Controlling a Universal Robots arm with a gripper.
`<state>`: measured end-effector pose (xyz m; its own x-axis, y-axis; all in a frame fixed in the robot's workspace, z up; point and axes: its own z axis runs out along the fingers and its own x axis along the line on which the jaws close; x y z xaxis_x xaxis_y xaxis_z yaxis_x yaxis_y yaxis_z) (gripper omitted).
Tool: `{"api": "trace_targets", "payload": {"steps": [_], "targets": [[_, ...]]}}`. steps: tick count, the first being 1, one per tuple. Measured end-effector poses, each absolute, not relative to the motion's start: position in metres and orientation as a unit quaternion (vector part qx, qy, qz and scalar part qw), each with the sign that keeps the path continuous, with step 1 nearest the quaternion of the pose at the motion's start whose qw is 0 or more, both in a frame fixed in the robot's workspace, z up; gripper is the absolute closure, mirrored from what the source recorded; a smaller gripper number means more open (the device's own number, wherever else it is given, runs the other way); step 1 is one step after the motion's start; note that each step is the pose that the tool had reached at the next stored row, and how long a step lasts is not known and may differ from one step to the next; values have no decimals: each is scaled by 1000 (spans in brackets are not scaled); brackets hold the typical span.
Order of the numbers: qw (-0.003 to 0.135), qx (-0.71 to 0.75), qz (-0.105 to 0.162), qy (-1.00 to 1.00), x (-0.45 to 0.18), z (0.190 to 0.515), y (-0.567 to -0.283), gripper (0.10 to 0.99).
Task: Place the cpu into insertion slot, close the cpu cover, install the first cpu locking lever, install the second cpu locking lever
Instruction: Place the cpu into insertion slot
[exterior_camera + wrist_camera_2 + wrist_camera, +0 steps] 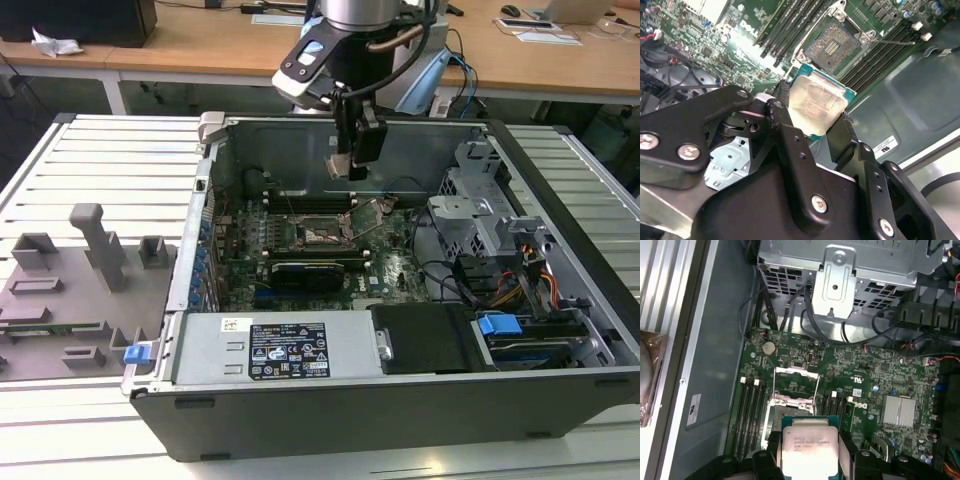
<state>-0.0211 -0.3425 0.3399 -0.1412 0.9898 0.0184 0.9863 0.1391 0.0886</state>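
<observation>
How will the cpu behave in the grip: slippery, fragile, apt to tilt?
Probably stiff: the cpu is a flat plate held by its edges in the gripper. Its smooth metal top looks slippery, so it might slide or tilt. Likely light, yet a drop onto the fine pins of the insertion slot could do harm.

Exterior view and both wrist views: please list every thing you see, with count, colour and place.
computer case: one, grey-black, open, exterior view's centre.
motherboard: one, green, inside the case.
insertion slot: one, silver-framed, on the motherboard, empty.
cpu cover: one, silver, raised open beside the slot.
memory slots: two banks, black, flanking the slot.
expansion card: one, black, on the motherboard.
power supply: one, grey, in the case, exterior view's foreground.
drive cage: one, silver, in the case, exterior view's right.
fixture tray: one, grey, outside the case, exterior view's left.
cpu: one, silver-topped, held over the motherboard near the slot.
gripper: one, black, shut on the cpu.
</observation>
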Motion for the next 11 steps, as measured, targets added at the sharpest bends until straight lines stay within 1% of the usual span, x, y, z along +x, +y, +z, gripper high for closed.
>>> {"api": "trace_targets", "payload": {"steps": [11], "targets": [[22,660,39,750,-21,333,-343,549]]}}
